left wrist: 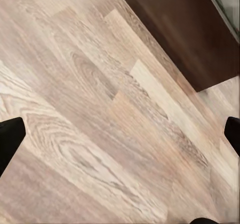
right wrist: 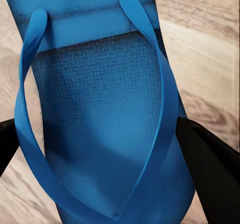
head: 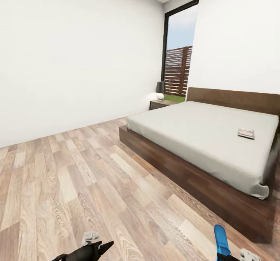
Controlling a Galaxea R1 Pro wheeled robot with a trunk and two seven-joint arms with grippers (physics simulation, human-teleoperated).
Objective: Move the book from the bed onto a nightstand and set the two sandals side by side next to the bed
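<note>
right jaws: pinching sandal (right wrist: 105,129)
left jaws: spread, empty, over floor (left wrist: 100,108)
step: sandal to be laid flat beside bed (head: 202,136), room left for its pair
book (head: 245,133): on mattress, pending

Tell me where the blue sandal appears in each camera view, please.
Head view: the sandal shows at the bottom edge, right of centre, over the floor by the bed frame.
Left wrist view: not in this picture.
Right wrist view: the sandal takes up most of the picture, between the right pincer's fingers.
Shared landmark: the wood-plank floor.
</note>
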